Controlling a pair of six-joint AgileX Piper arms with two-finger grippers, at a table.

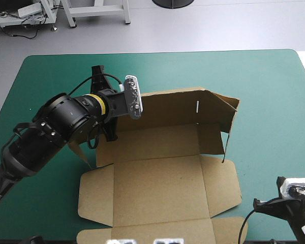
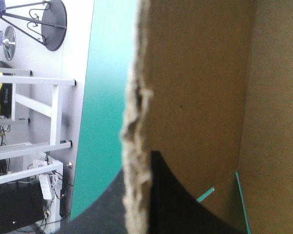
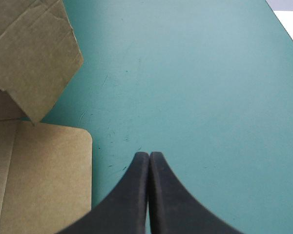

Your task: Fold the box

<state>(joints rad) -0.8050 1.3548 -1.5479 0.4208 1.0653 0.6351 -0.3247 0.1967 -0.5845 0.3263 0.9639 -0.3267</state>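
**Box [image 1: 157, 178] sitting half-built at mid-table, left pincer gripping its wall**

The box is sitting near the middle of the teal-green cover [image 1: 264, 76], a little toward the near edge. So far the far wall [image 1: 178, 109] is standing upright and the right-hand wall [image 1: 226, 119] is leaning up beside it, bent round at the corner but apparently not yet tucked. The wide near panels are lying flat, with their rounded side flaps [image 1: 226, 185] spread out on the cover, so I am judging the job as less than halfway done. The side walls need locking in and the near wall needs raising.

The left gripper [image 2: 136, 170] is clenching the far wall's raw top edge, one black finger [image 2: 171, 195] showing on the inner face and the other on the outside. The right gripper [image 3: 149, 155] is resting clenched on nothing, fingers meeting in a point over bare cover just beside the near right flap.

Nothing loose is showing around the box. The left arm is reaching over the box's left side, which is probably crowding any work there.
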